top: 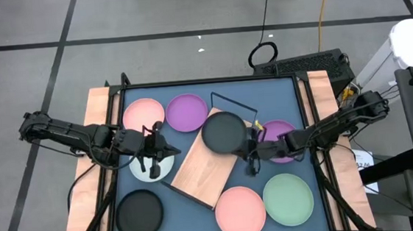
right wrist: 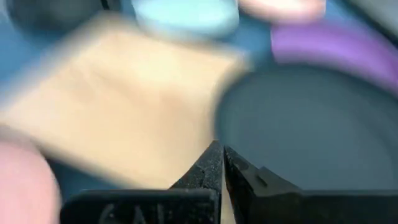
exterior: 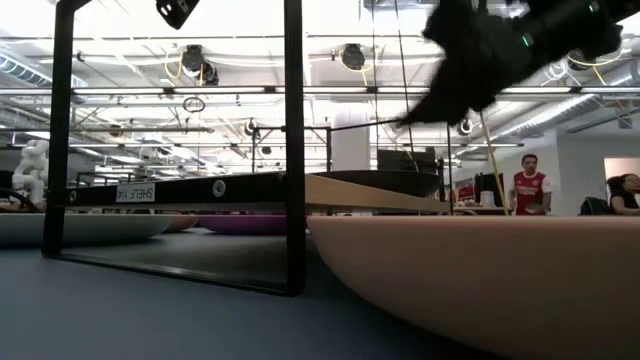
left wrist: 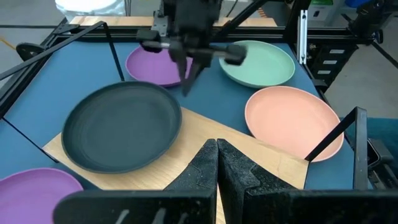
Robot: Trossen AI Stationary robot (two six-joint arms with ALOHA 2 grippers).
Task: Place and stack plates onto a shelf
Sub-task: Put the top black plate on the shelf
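The wooden shelf (top: 205,171) lies slantwise in the middle of the mat, its black wire frame (exterior: 293,150) standing up. One black plate (top: 225,131) (left wrist: 121,127) rests on the board's far end. My right gripper (top: 253,158) (right wrist: 219,149) is shut and empty, hovering beside that plate at the board's right edge, near a purple plate (top: 280,135). My left gripper (top: 151,162) (left wrist: 217,146) is shut and empty above the white-grey plate (top: 143,170), left of the shelf. Flat on the mat lie pink (top: 144,114), purple (top: 186,111), black (top: 139,213), pink (top: 240,210) and pale green (top: 290,197) plates.
Wooden rails run along the table's left (top: 96,124) and right (top: 321,92) sides. The shelf's wire frame sticks up at its far end (top: 232,106). Bare mat shows between the shelf and the near black plate. People stand far off in the room (exterior: 527,190).
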